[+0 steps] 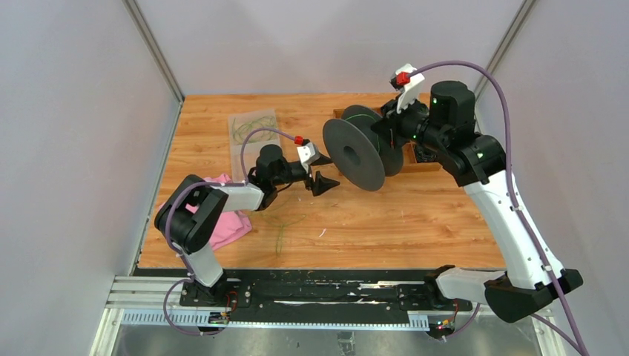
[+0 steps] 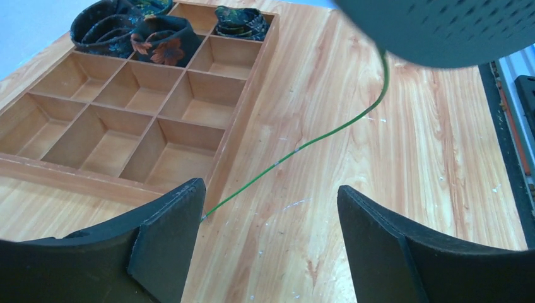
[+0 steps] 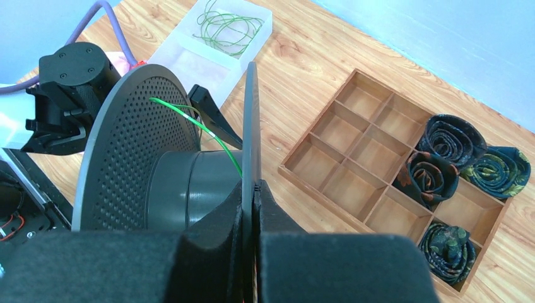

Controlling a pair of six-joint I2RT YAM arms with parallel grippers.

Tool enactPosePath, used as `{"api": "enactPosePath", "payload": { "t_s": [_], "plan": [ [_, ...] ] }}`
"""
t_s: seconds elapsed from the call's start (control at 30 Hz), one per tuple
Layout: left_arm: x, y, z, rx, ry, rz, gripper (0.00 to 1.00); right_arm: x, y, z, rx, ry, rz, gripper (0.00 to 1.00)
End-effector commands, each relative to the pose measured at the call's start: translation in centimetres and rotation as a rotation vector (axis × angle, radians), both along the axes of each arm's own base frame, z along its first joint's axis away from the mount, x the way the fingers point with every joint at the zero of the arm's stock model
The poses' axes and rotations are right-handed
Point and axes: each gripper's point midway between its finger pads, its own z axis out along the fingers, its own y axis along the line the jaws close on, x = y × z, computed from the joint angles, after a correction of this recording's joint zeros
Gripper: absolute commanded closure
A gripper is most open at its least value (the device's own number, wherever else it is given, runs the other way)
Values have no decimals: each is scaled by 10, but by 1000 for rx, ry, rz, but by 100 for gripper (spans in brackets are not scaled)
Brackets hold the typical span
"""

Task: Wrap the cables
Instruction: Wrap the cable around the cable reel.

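Status: right gripper [image 3: 253, 189] is clamping the rim of one flange of the black spool [image 3: 145, 145], fingers fully closed on it. It's holding the spool on edge over the table [image 1: 415, 222], in front of the wooden divider tray [image 2: 247, 107]. Left gripper [image 2: 270, 192] is sitting just beside the other flange, fingers spread wide and gripping nothing. One green cable [image 2: 303, 144] is running from the spool down across the table to the tip of one left finger and disappearing behind it; can't tell if it's touching or just passing. In the right wrist view that cable is coming through the perforated flange and landing on the core, and I'm seeing no stack of turns there, a strand at most. So I'm reading this as early: cable anchored, winding barely begun. Remaining work looks like most of it. There's a tangle of cables lying in the clear bin [image 3: 189, 58] at the far left of the table, and a loose strand [image 1: 280, 230] lying near the pink cloth [image 1: 226, 222]. Rolled ties [image 3: 451, 142] are sitting in the divider tray and aren't part of this job. I'm finding no readable brand, label or text anywhere.
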Motion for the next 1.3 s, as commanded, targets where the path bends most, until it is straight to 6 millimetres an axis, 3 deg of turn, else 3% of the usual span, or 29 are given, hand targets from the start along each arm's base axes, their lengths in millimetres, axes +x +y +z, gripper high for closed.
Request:
{"api": "enactPosePath", "payload": {
  "t_s": [0.0,0.33,0.57,0.77,0.9,1.27],
  "plan": [
    [12,-6,21,-48,-77,27,19,1,-7,35,61,-64,-25,99],
    [25,-12,2,63,-134,45,31,-3,-11,45,76,-68,-27,99],
    [20,-23,-6,91,-163,-10,40,-1,-14,47,92,-54,-40,99],
    [14,-22,-6,94,-167,-16,68,3,-20,45,90,-51,-70,99],
    [6,-18,-8,126,-166,-9,99,10,-22,45,104,-37,-102,99],
    [-36,-14,-11,209,-163,-60,100,47,-26,43,114,-10,-223,99]
  ]
}}
